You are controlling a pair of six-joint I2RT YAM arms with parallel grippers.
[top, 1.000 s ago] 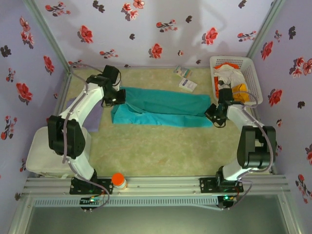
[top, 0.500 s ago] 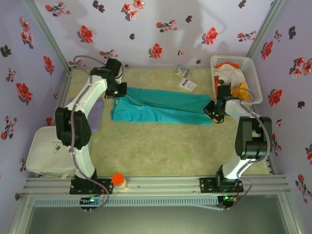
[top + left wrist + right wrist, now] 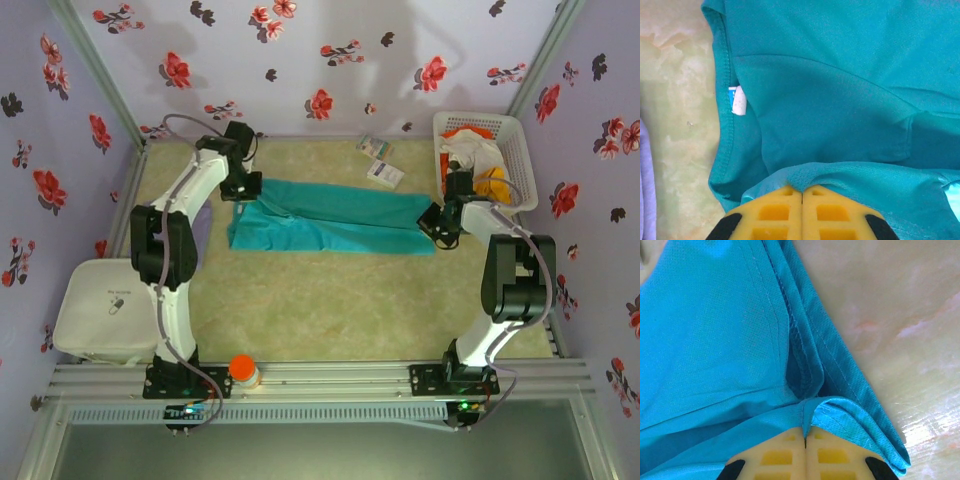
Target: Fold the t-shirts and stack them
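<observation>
in front of the teal t-shirt (image 3: 330,215) the mat (image 3: 330,310) lies bare, wide room for me to pass. the basket (image 3: 527,170) stands close on my right, two packets (image 3: 380,160) behind the shirt, a purple t-shirt (image 3: 644,200) just left.

left gripper (image 3: 802,192) pinching teal t-shirt (image 3: 840,100) fold

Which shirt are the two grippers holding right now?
The teal shirt stretched across the table: the left gripper and right gripper each pinch one end. The purple shirt lies free at left, the orange one in the basket.
</observation>
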